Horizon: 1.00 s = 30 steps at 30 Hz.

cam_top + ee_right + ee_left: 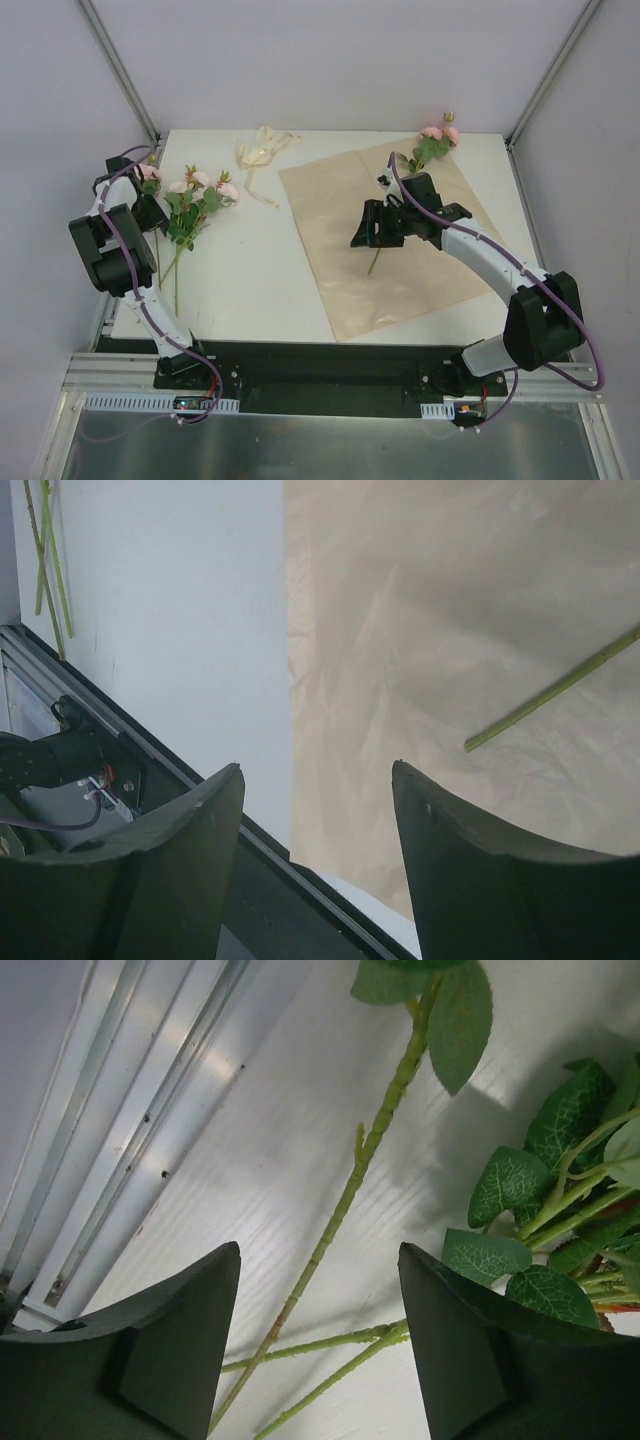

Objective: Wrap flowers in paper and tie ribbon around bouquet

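Left hand (pixel 318 1250) unclenched astride flower stems (pixel 385 1110) (hidden overhead), right hand (pixel 317 764) unclenched, seemingly hovering over paper (pixel 450 600)

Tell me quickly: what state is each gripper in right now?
Left gripper: open, holding nothing; a flower stem runs through the gap, ungripped.
Right gripper: open, holding nothing, above the paper.
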Available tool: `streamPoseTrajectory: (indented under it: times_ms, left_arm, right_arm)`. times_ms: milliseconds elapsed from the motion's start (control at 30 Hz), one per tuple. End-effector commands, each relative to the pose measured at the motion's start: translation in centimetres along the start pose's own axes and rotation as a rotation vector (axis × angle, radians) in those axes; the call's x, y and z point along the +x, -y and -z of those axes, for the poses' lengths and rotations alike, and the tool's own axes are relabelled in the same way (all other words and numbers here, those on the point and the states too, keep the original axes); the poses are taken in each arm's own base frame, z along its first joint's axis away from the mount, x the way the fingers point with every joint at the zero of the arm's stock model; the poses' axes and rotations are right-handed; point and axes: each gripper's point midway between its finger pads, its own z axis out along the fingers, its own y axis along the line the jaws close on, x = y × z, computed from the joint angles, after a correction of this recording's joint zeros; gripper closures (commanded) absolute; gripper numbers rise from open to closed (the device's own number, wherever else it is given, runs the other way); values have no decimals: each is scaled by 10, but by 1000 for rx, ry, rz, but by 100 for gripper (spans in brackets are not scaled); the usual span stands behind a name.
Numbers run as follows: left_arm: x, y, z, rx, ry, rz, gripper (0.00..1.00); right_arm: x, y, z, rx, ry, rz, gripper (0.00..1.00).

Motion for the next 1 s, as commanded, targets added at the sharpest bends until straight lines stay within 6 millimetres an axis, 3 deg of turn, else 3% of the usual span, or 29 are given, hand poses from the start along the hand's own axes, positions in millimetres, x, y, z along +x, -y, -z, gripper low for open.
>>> streamPoseTrajectory:
  times_ms: [0,200,367,467,500,567,667,700,767,933,967]
  left_arm:
    - [-29,-5,15,-14,62,-50,37]
    - [-14,5,-10,79,-6,-67,50]
    - [5,-6,-35,15,-82,-98,53]
    - [6,-10,-38,1,-85,-118,73]
    - [5,-12,-37,-12,-80,-124,87]
    - [-3,-16,-29,-35,-63,-122,99]
    - [-24,-29,12,-129,39,-30,100]
    - [-34,-36,39,-168,114,5,100]
    - [-46,-45,75,-274,220,38,100]
    - [-67,-41,189,-428,538,34,100]
    - [-64,-22,203,-383,577,5,100]
  right_arm:
    - [-9,-16,7,-51,15,42,36]
    - [-5,-16,5,-80,-7,41,36]
    - [0,-20,3,-116,-18,28,36]
    - [2,-18,-1,-114,-25,22,36]
    - [2,-17,-3,-115,-28,19,36]
    - [4,-17,-4,-122,-35,14,36]
    - [8,-18,-5,-133,-45,16,36]
    - [8,-17,-5,-130,-43,16,36]
    - [8,-17,-8,-127,-48,13,36]
    - [4,-18,-8,-125,-61,0,36]
    - [3,-20,-8,-127,-59,5,36]
